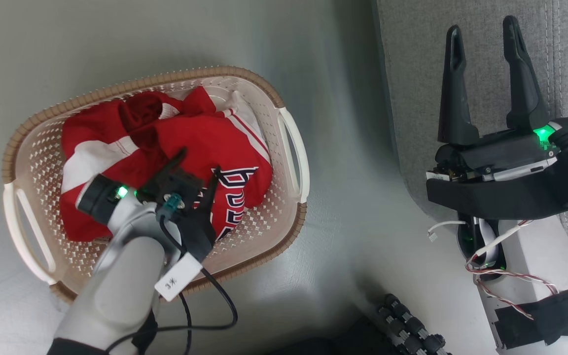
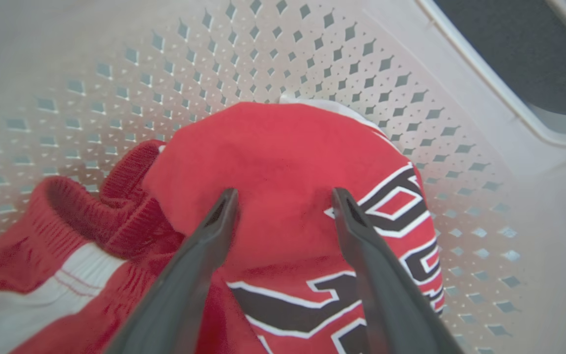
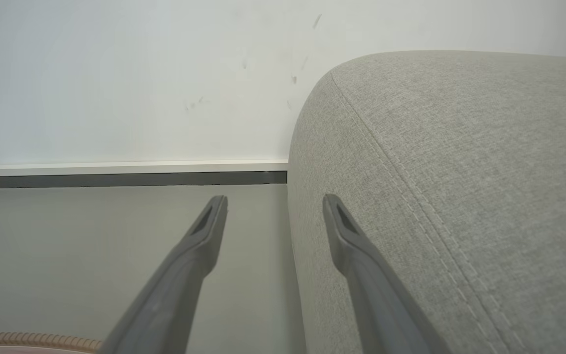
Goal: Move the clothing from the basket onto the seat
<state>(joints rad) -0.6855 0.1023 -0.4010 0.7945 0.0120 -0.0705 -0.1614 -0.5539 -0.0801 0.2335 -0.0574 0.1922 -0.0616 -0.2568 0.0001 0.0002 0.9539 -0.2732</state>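
The red clothing (image 1: 195, 143) lies bunched in the cream basket (image 1: 291, 153), white stripes at its left and black-and-white lettering at its right. My left gripper (image 1: 199, 163) reaches down into the basket, open, its two fingers spread over the lettered garment (image 2: 283, 162) with the tips at the fabric. In the left wrist view a ribbed red cuff (image 2: 130, 201) lies left of the fingers. My right gripper (image 1: 483, 37) stands open over the grey seat (image 1: 412, 74), holding nothing. The right wrist view has the seat's rounded edge (image 3: 440, 162) between my right gripper's two fingers.
The basket stands on a pale grey floor (image 1: 353, 231) left of the seat. A white wall and dark skirting strip (image 3: 126, 178) lie beyond. Black ribbed parts of my base (image 1: 409, 323) and loose cables (image 1: 491, 266) sit at the bottom right.
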